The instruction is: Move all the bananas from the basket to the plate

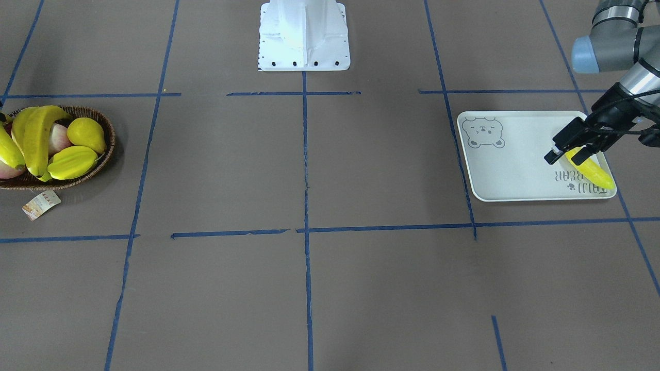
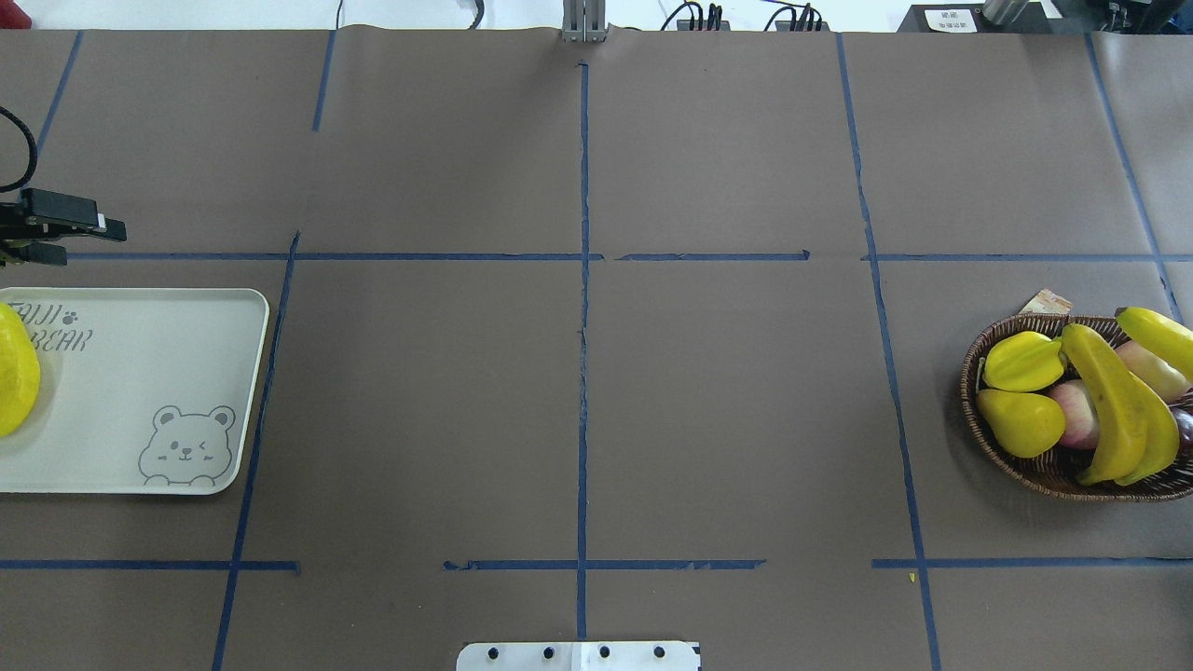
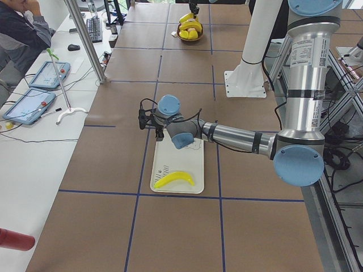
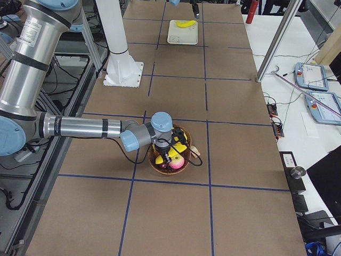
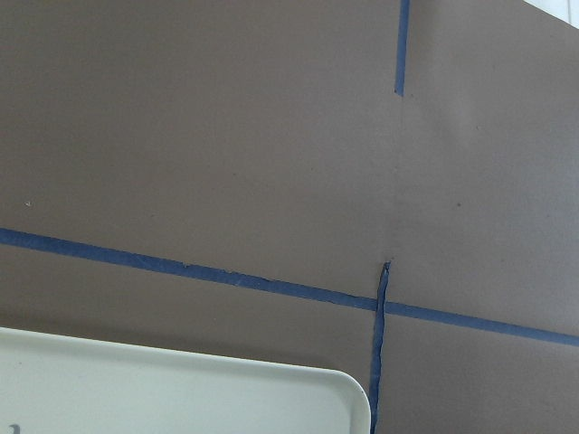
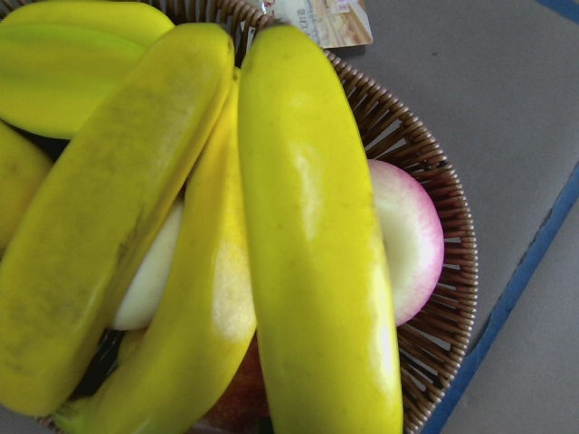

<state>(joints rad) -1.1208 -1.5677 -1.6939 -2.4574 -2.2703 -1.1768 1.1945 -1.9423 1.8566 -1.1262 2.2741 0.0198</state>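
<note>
On the worktop, seen from overhead, the plate [image 2: 158, 363] sits at 9 o'clock and the wicker basket [image 2: 1044, 475] at 3 o'clock, well apart. Blue tape lines [image 2: 582, 280] cross the brown surface between them.

One banana [image 1: 593, 172] lies flat on the plate. In the overhead view it is at the plate's 9 o'clock end, just below the grey lettering, and the bear-face drawing is at the plate's 4 o'clock corner.

The left gripper [image 2: 89, 239] hovers at about 11 o'clock from the plate, over the far rim and apart from the banana. Its fingers [image 2: 79, 220] stand spread with a gap between them and hold nothing. The left wrist view shows only bare worktop, tape and a rounded corner of the plate.

The other bananas [image 2: 1114, 401] lie in the basket, piled toward its 3 o'clock side in the overhead view; three can be counted. A ridged starfruit [image 2: 1022, 362] lies at the basket's 10 o'clock, a plump pear-like fruit [image 2: 1021, 421] at its 8 o'clock, and a pink-and-white round fruit [image 2: 1072, 415] is tucked between those and the bananas. A paper tag [image 1: 40, 203] lies on the worktop just beside the basket.

The right gripper [image 4: 171, 154] hangs close over the basket. Its wrist view is filled with bananas and shows no fingers, but they are partly closed and have hold of a banana.
</note>
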